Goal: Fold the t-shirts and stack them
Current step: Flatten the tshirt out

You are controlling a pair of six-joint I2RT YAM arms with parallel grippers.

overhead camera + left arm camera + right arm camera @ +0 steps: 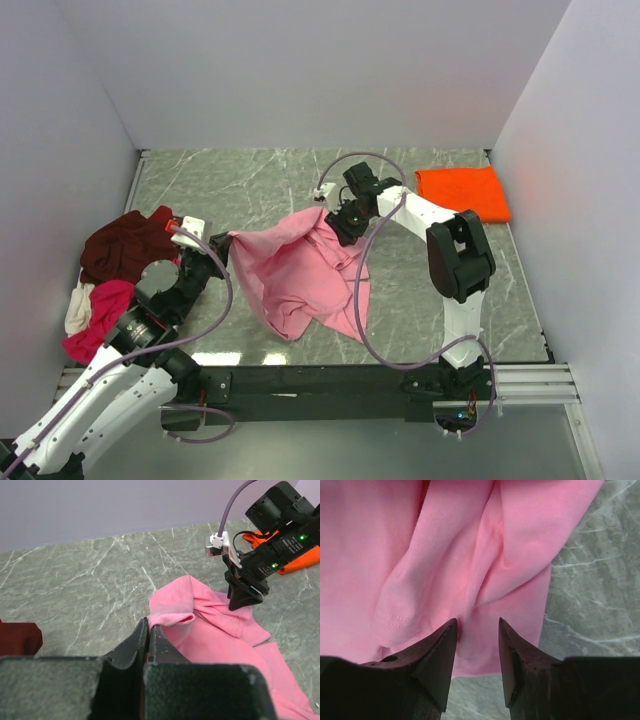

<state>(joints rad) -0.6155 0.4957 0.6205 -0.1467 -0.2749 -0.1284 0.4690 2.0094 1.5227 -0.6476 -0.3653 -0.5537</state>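
- Pink t-shirt (305,275): we find it loosely spread and rumpled at the middle of the table (250,185), nearer the front edge than the back. Its left corner is drawn up towards the left arm.
- Left gripper (148,627): jaws pressed together, pinching that left corner of the pink t-shirt.
- Right gripper (477,627): jaws standing apart, tips down over a fold at the shirt's upper right part. We cannot tell whether they touch the cloth.
- Orange t-shirt (463,192): folded flat in the far right corner of the table.
- Maroon t-shirt (125,245): crumpled at the left edge.
- Magenta-red t-shirt (100,320): bunched at the left edge, nearer the front corner.
- Cream t-shirt (78,310): a small part shows, touching the magenta-red one.
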